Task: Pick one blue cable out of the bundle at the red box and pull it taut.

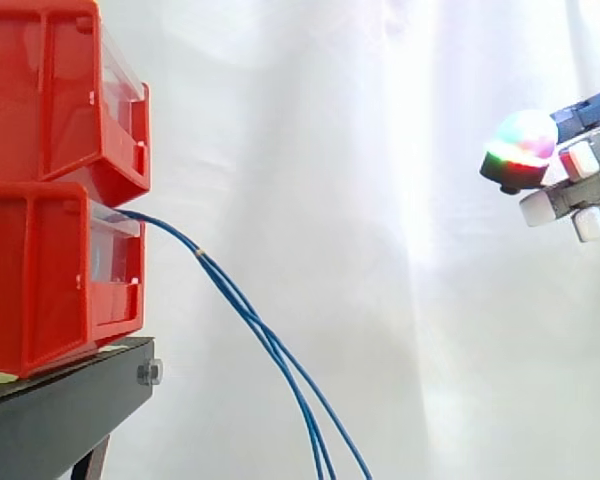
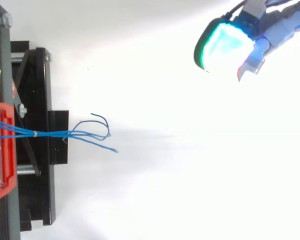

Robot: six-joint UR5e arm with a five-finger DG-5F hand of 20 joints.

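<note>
Blue thin cables (image 1: 242, 302) droop slack from the lower red plastic bin (image 1: 50, 280). The robot hand (image 1: 585, 180) hangs high and well apart from them, fingers (image 1: 542, 206) loosely spread, holding nothing. No cable picked yet; approach, pinch and pull all remain.

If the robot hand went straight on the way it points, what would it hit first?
Mostly free space. In the side view the robot hand is level with the upper red bin, above the blue cables, so likely that bin's front; from above it looks offset sideways, so it might miss.
</note>
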